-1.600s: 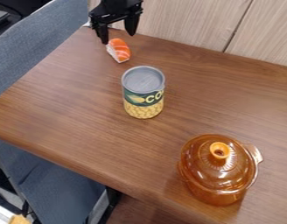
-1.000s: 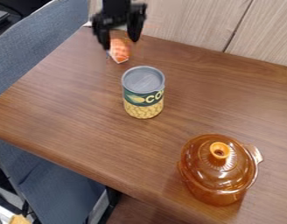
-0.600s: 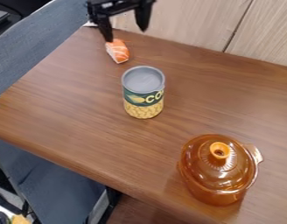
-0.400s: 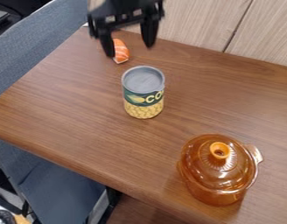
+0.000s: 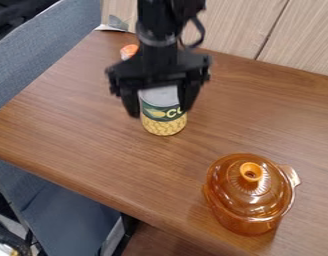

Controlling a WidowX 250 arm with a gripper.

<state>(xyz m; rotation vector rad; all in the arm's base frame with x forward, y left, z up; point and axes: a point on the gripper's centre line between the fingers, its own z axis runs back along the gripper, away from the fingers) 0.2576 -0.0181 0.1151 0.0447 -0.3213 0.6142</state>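
The black gripper (image 5: 159,110) hangs over the corn can, open, with one finger in front of the can's left side and the other at its right side. Whether it touches the can is not clear. The can (image 5: 162,124) stands upright, its grey top partly covered by the gripper. Behind the arm, the orange and white sushi piece (image 5: 128,50) shows in part. An amber glass pot (image 5: 249,200) with a knobbed lid stands at the lower right.
The wooden table (image 5: 66,120) has its front edge running from left to lower right. A pale wood panel (image 5: 240,25) rises behind it. A blue-grey padded seat (image 5: 43,42) borders the table's left side.
From above the sushi piece, the gripper has come forward and to the right, over the can. It has stayed open. The can, sushi piece and pot have not moved.
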